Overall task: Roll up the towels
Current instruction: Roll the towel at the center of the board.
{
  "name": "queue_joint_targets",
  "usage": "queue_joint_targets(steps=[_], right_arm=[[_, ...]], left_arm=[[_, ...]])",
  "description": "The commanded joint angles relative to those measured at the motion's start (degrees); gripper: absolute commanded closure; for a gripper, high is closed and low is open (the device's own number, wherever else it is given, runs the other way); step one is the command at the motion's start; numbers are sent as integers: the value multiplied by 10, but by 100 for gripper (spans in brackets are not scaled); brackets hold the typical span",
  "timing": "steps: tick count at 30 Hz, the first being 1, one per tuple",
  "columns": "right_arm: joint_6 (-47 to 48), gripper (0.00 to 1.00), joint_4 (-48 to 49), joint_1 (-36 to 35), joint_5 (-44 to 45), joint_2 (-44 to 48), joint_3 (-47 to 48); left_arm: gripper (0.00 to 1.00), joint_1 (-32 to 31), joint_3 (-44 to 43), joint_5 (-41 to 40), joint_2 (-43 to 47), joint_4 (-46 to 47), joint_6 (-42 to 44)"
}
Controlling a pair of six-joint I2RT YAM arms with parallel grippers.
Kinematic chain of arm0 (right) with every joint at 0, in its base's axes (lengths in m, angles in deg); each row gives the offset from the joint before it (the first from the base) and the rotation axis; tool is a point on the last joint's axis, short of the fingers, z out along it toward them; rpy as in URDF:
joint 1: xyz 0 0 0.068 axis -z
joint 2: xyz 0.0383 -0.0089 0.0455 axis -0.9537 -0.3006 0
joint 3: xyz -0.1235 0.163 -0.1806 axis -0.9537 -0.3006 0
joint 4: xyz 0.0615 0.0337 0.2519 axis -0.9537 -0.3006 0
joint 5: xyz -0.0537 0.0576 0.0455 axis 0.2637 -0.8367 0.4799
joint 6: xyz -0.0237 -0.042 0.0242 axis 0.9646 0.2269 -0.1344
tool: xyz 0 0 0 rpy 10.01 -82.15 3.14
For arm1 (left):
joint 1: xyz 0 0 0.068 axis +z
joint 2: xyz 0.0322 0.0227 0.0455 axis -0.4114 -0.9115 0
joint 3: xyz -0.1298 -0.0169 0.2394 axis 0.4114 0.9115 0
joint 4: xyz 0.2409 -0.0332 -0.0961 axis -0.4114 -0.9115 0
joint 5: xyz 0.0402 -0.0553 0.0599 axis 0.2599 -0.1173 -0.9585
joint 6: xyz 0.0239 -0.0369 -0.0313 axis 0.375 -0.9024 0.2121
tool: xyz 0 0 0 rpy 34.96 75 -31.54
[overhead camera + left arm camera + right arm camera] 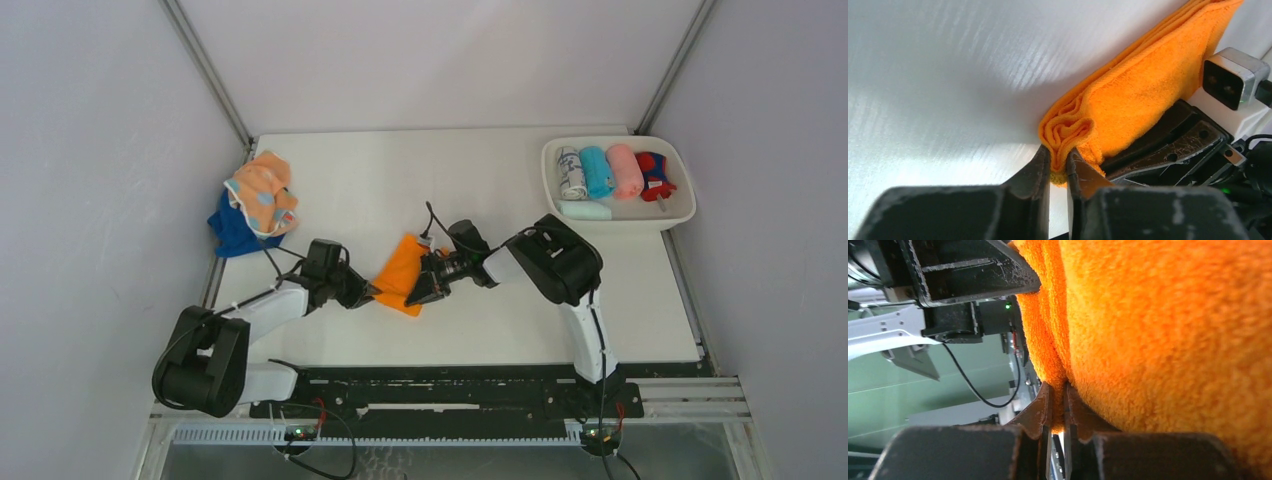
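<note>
Cloth heaped far left of the folded bright orange cloth towel (400, 272) is a peach, blue-spotted towel (262, 190) atop a dark blue towel (232, 236). The left gripper (1058, 159) pinches the orange towel's left side, and the right gripper (1057, 387) is clamped on its right edge. Well right of it, a white rectangular plastic tray (620, 226) holds rolled towels (597, 172).

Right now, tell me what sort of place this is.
Probably a robot lab test cell, not a home: a white table boxed in by plain panel walls, a left arm and right arm bolted to a base rail, and a white tray of rolled towels.
</note>
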Motion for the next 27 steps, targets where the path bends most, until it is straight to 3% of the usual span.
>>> queue_joint_targets(steps=[1, 3, 7, 14, 22, 27], right_arm=[[129, 93, -114, -8, 65, 53, -10], [179, 87, -162, -20, 94, 88, -3], [283, 74, -268, -54, 175, 167, 17], [434, 52, -335, -156, 407, 269, 25], [561, 46, -301, -282, 650, 282, 25], [610, 45, -282, -333, 728, 250, 33]], left_arm=[[92, 1, -47, -50, 10, -78, 37], [99, 1, -64, -63, 18, -121, 55], [100, 1, -93, -69, 19, -187, 78], [100, 1, -137, -63, -14, -261, 111], [100, 5, -161, -46, -50, -287, 122], [100, 7, -175, -47, -59, -298, 128]])
